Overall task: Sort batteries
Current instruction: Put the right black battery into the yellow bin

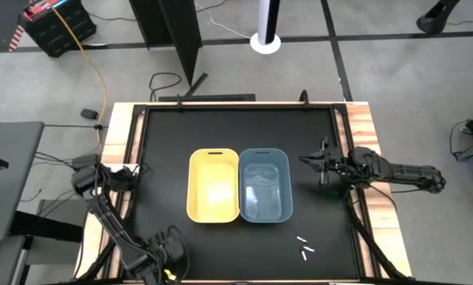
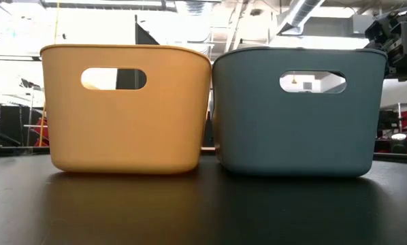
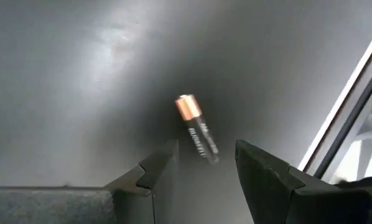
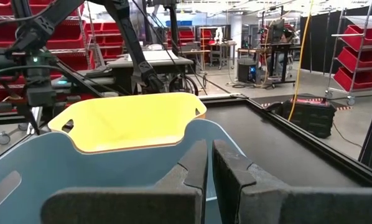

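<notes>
In the left wrist view, a dark battery (image 3: 197, 129) with a copper end lies flat on the black table. My left gripper (image 3: 204, 167) is open just behind it, one finger on each side of its near end, apart from it. In the high view this gripper (image 1: 172, 252) sits at the table's near left corner. Three small white batteries (image 1: 304, 248) lie on the table near the blue bin's near right corner. My right gripper (image 4: 209, 163) is shut and empty, hovering at the blue bin's right rim (image 1: 314, 162).
A yellow bin (image 1: 213, 186) and a blue bin (image 1: 265, 184) stand side by side at the table's middle, tall in the low view (image 2: 125, 109) (image 2: 299, 112). The table's raised edge rail (image 3: 348, 106) runs close beside my left gripper.
</notes>
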`<action>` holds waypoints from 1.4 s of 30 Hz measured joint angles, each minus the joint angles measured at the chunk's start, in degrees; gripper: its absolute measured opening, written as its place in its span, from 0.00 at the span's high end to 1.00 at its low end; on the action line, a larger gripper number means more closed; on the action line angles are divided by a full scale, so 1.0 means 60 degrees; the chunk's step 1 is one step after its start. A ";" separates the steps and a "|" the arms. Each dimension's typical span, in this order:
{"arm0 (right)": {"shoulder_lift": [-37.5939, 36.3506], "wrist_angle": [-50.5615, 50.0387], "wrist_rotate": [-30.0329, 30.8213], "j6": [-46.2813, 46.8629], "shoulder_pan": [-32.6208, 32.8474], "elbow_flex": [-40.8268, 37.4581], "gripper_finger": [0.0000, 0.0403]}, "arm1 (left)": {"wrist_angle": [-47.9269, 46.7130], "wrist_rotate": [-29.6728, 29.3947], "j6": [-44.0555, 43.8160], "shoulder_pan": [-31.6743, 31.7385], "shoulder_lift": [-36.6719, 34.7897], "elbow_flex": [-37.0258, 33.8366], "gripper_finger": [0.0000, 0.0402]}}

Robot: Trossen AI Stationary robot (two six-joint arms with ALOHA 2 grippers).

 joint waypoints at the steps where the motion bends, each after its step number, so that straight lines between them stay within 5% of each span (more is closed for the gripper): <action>1: 0.0000 0.0003 0.0000 0.0000 0.0000 0.0002 0.89 | 0.0060 -0.0033 -0.0012 0.0007 0.0046 -0.0003 0.61; 18: 0.0000 -0.0041 0.0000 0.0000 0.0000 0.0018 0.89 | 0.0167 -0.0197 -0.0163 0.0153 0.0620 -0.0097 0.62; 32: -0.0004 -0.0048 0.0000 0.0000 0.0000 0.0025 0.89 | 0.0424 -0.0217 -0.0303 0.0211 0.0596 -0.0725 0.91; 42: -0.0001 -0.0048 0.0000 0.0000 0.0000 0.0025 0.89 | 0.0410 -0.0242 0.0623 0.0262 0.0581 -0.0743 0.94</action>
